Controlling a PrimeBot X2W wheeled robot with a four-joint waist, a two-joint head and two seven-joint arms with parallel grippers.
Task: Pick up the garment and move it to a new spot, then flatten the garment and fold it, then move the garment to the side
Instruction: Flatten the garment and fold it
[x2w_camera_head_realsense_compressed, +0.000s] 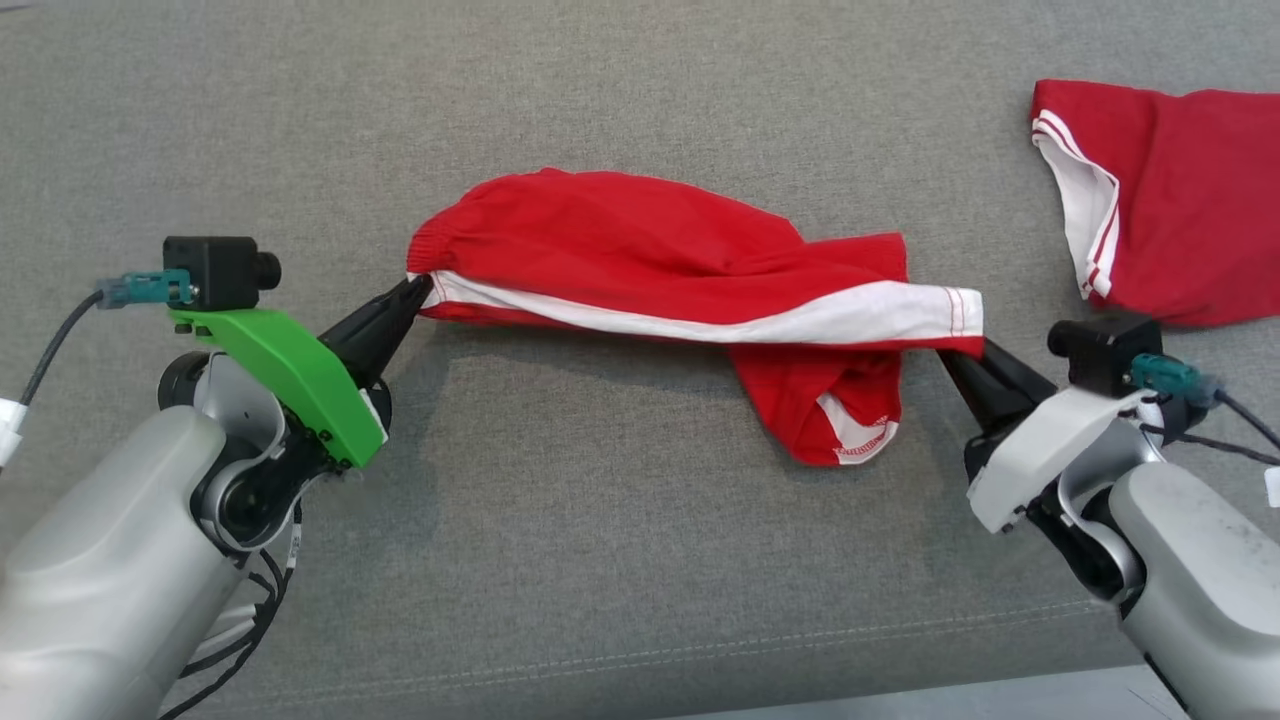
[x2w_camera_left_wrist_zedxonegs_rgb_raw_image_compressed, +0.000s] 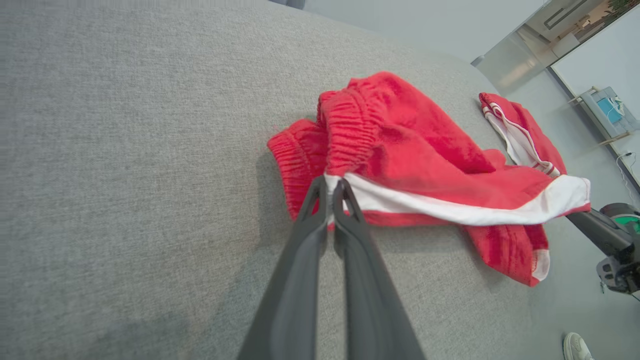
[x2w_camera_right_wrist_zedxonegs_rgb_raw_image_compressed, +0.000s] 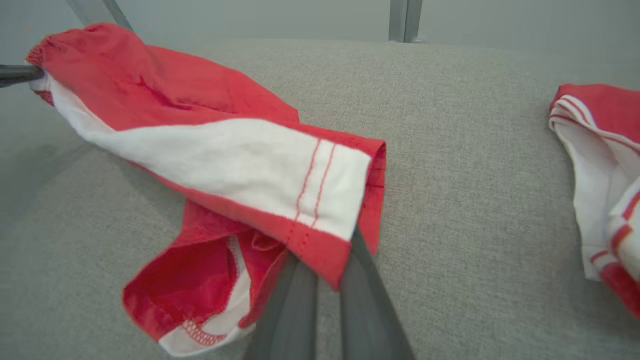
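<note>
Stretching red white-striped fabric shorts (x2w_camera_head_realsense_compressed: 650, 250), centre frame; left gripper (x2w_camera_head_realsense_compressed: 418, 290) pinches waistband (x2w_camera_left_wrist_zedxonegs_rgb_raw_image_compressed: 345, 125), right gripper (x2w_camera_head_realsense_compressed: 952, 356) pinches hem (x2w_camera_right_wrist_zedxonegs_rgb_raw_image_compressed: 325, 200); keep tension even.

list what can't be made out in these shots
- right tool tips: head view, covered by the hem of the red cloth shorts with a white side stripe
- second red-and-white garment: head view, cut off by the right edge
- white shoe: left wrist view, cut off by the bottom edge

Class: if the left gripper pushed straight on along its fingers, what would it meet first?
The red shorts: the left gripper is shut on their waistband end, so it would likely push into that bunched cloth.
</note>
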